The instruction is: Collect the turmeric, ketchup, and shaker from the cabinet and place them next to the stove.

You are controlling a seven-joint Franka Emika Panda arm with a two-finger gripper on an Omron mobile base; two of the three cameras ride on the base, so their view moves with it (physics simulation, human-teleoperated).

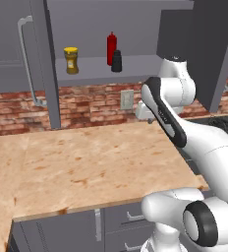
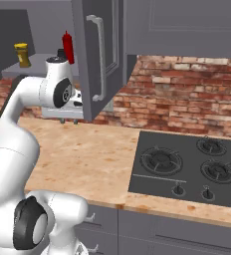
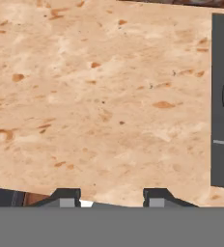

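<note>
Pincer (image 3: 111, 198) open and empty, pointing down at bare table (image 3: 99, 96) – turmeric (image 1: 71, 60), ketchup (image 1: 111, 48) and shaker (image 1: 117, 61) all upright on cabinet (image 1: 86, 69) shelf, above and behind it – arm must rise, turn.

Base views flank the counter (image 1: 86, 162) — hand view looks straight down.
</note>
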